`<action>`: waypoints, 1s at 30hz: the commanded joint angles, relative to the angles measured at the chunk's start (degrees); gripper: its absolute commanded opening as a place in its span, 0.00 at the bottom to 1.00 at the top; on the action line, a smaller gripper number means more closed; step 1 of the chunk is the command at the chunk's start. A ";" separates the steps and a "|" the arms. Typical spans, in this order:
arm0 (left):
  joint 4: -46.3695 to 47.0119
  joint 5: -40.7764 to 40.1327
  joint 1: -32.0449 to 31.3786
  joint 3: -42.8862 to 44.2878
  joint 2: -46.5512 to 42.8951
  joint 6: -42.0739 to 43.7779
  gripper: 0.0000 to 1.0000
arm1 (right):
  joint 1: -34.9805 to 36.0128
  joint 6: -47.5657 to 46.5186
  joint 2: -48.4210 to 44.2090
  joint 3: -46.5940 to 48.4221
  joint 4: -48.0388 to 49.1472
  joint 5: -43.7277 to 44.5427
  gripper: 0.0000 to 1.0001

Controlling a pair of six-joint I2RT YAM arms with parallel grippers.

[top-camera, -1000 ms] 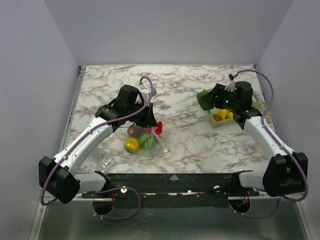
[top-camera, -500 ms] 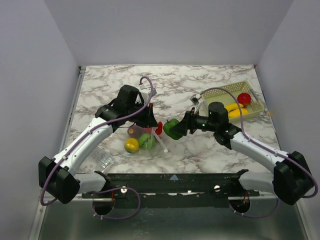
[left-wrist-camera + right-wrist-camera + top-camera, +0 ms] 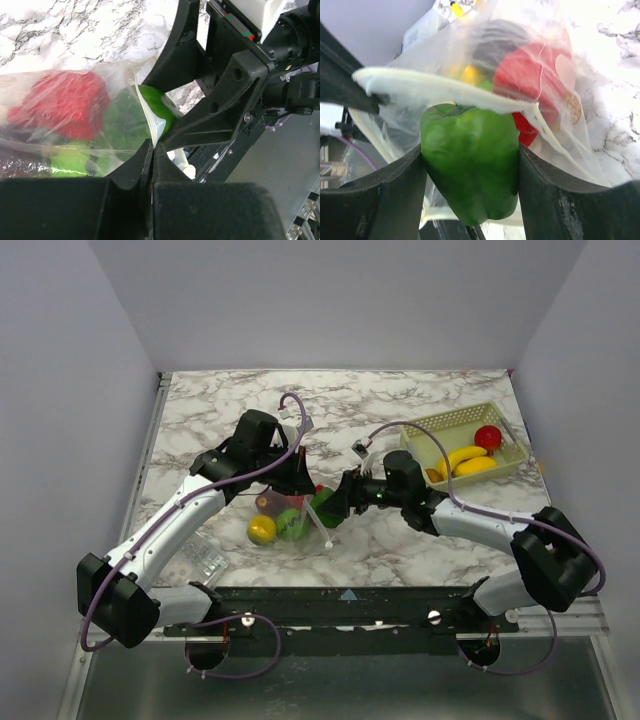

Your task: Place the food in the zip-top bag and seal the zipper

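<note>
Where the bag lies: clear floppy plastic zip-top bag (image 3: 305, 540) flat on white marbled worktop (image 3: 400, 400), left of centre, toward the near edge.
Bag contents: red, yellow, light green and dark roundish toys, bunched against the bag's closed end.
Left tool (image 3: 151, 150): fingers pressed together, pinching the bag's lip at the pale press-seal zipper strip (image 3: 445, 92) and holding the mouth up off the worktop.
Right tool (image 3: 470, 165): jaws medium-wide, clamped on both sides of a glossy green plastic toy pepper (image 3: 470, 160).
Pepper position: at the bag mouth, top edge just under the strip; how far inside, cannot tell.
Tool spacing: the two tools are nearly touching at the mouth, with little room between them.
Basket: pale green mesh-sided basket (image 3: 440, 425) near the far right edge, well apart from the bag, holding a red ball, yellow bananas and an orange piece.
Packet: small crinkly clear packet (image 3: 205, 560) near the front-left edge, beside the left arm.
Open room: bare marble behind the bag and between bag and basket.
</note>
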 commanded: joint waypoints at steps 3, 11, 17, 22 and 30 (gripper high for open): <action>1.09 2.42 0.24 -0.13 -0.49 -0.42 0.00 | 3.52 13.87 4.93 -2.83 22.52 12.20 0.59; 1.24 1.95 0.24 -0.35 -1.13 -0.33 0.00 | 6.11 20.96 10.52 -3.02 30.58 16.97 0.84; 1.10 2.10 0.28 -0.30 -1.56 -0.24 0.00 | 6.11 17.43 7.55 -2.43 22.43 17.13 0.87; 1.19 2.19 0.35 -0.31 -1.54 -0.33 0.00 | 6.11 13.14 3.23 -1.12 9.06 19.51 0.85; 1.37 2.79 0.33 -0.30 -1.60 -0.59 0.00 | 6.09 6.18 -7.45 1.82 -13.45 33.41 0.83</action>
